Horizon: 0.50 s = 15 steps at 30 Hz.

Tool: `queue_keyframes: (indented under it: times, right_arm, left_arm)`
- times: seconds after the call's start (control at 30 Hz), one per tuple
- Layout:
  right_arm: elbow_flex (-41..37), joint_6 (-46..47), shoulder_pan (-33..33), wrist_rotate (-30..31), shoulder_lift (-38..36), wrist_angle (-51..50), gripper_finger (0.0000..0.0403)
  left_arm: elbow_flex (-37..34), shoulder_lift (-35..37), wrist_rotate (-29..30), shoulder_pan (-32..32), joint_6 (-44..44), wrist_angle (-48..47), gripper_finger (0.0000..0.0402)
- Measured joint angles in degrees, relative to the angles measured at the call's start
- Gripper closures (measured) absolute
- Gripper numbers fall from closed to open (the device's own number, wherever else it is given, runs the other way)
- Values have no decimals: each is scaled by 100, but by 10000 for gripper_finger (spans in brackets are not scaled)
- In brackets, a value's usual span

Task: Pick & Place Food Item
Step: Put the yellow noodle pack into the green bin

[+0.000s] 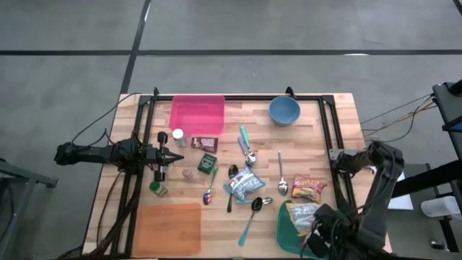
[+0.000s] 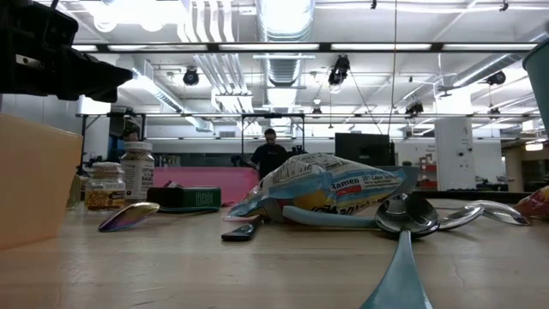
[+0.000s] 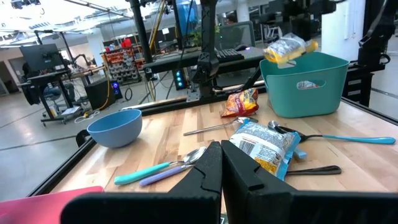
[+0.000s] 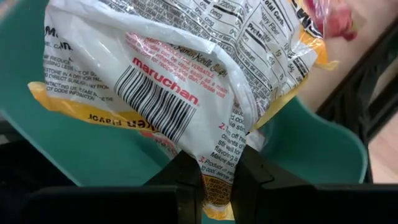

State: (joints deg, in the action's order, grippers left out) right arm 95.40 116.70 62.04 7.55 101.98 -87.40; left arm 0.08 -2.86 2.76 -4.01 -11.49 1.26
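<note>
My right gripper [image 4: 217, 179] is shut on a white and yellow noodle packet [image 1: 300, 215], which shows above the teal bin [image 3: 305, 87] at the table's near right corner. The packet [image 3: 287, 48] hangs just over the bin's rim. A blue and white packet [image 1: 245, 184] and a red-orange packet [image 1: 308, 188] lie flat on the wooden table. My left gripper [image 3: 221, 152] is shut with nothing in it and points level over the table's left side [image 1: 173, 155]. My right gripper pinches the noodle packet by one crimped end [image 4: 214, 165] between its two fingers. The fingers come from above and point down. The packet is lifted clear and spreads out below the fingers over the teal bin [image 4: 93, 155].
A blue bowl [image 1: 284, 110] stands at the far right and a pink bin [image 1: 197, 114] at the far left. An orange board [image 1: 167, 227] lies near left. Several spoons [image 1: 281, 177] and a teal-handled one [image 1: 249, 224] lie mid-table. Jars [image 1: 178, 137] and a green tin [image 1: 207, 162] stand near my left gripper.
</note>
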Motion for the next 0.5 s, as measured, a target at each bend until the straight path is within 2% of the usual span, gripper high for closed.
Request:
queue_keyframes:
  times: [0.23,0.5]
  right_arm:
    - [6,183,101,-15,249,299,358]
    - [-112,-21,96,29,504,498,358]
  left_arm:
    - [0,-1,0,-2,0,1,401]
    - [0,-1,0,-2,0,1,401]
